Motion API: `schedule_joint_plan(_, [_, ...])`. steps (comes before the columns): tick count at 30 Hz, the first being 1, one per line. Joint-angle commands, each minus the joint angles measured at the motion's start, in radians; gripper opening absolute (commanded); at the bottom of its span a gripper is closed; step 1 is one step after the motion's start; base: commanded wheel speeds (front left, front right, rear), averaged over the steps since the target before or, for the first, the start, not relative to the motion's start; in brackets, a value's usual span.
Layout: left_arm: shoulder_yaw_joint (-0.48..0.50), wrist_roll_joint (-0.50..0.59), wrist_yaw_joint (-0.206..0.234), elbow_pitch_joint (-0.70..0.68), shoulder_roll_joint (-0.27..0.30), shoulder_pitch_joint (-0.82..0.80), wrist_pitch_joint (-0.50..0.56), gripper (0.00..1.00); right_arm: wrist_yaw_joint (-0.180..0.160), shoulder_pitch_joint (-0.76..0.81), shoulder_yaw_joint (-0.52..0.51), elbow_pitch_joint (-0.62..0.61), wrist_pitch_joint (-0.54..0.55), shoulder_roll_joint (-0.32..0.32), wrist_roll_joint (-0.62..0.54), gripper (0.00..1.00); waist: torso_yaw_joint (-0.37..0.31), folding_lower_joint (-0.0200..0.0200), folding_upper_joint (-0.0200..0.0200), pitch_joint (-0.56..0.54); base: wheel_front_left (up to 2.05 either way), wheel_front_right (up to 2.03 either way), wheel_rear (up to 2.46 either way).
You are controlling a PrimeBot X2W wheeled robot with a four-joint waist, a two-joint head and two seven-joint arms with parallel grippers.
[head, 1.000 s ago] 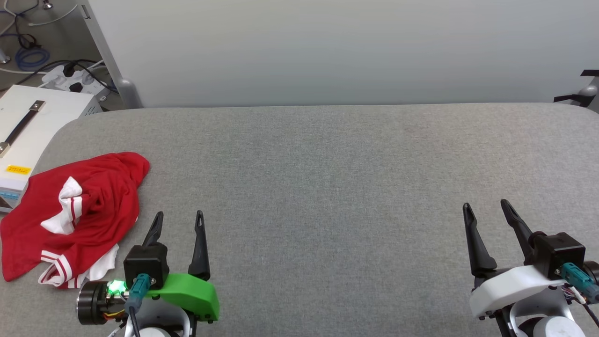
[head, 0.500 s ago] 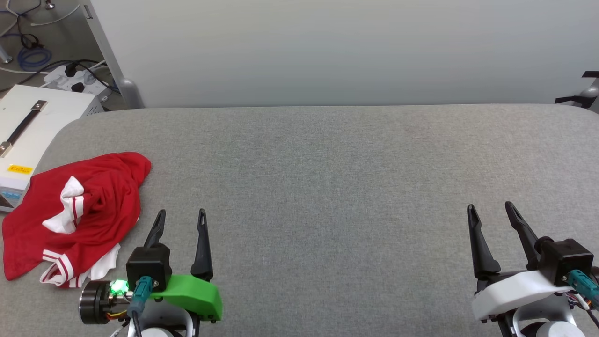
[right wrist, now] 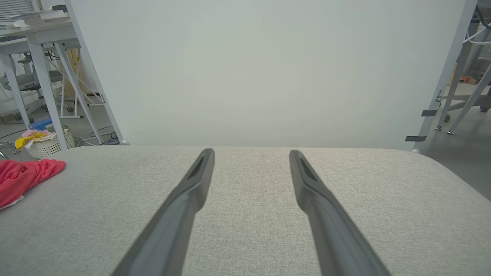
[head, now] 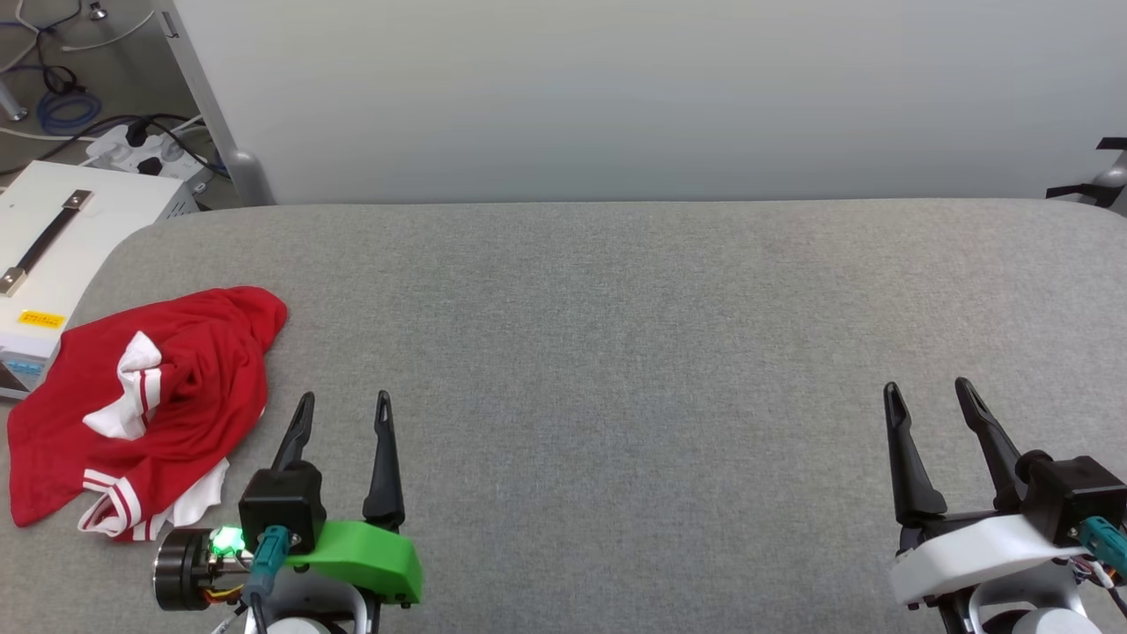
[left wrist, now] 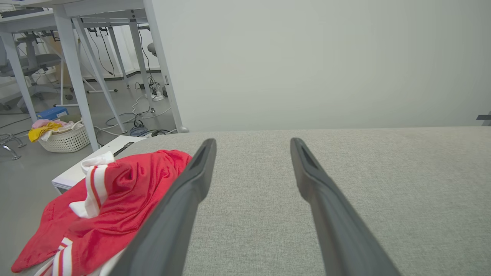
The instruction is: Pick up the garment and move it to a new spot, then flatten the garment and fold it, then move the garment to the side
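Observation:
The garment (head: 167,387), red with white striped-trim sleeves, lies crumpled near the left edge of the grey table (head: 616,335). It also shows as the garment (left wrist: 115,191) at the lower left of the left wrist view and the garment (right wrist: 23,176) at the far left of the right wrist view. My left gripper (head: 344,406) hovers open just right of it, not touching, and nothing lies between its fingers (left wrist: 191,184). My right gripper (head: 926,390) stands open over bare table at the lower right, fingers (right wrist: 310,184) empty.
A white box (head: 53,246) with a black handle sits beside the table's left end, with cables and a power strip (head: 141,154) on the floor behind. A pale panel (head: 616,97) stands along the far edge. A laundry basket (left wrist: 63,136) rests on the floor under desks.
The whole head view has shifted slightly, so the camera moved. Both grippers stay open and the garment lies as before.

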Motion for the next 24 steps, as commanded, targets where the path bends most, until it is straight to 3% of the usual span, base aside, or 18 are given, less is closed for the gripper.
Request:
schedule_joint_plan(1, [-0.003, -0.005, 0.007, 0.000, -0.002, 0.012, -0.010, 1.00, 0.000, 0.015, 0.001, -0.008, -0.012, 0.001, 0.008, 1.00, 0.001, 0.0000, 0.0000, 0.000, 0.00, 0.00, 0.00])
schedule_joint_plan(24, [-0.027, 0.017, 0.030, 0.010, -0.003, 0.026, -0.058, 1.00, 0.000, 0.042, 0.020, -0.024, -0.059, 0.001, -0.007, 1.00, 0.002, 0.0000, 0.0000, -0.011, 0.00, 0.00, 0.00])
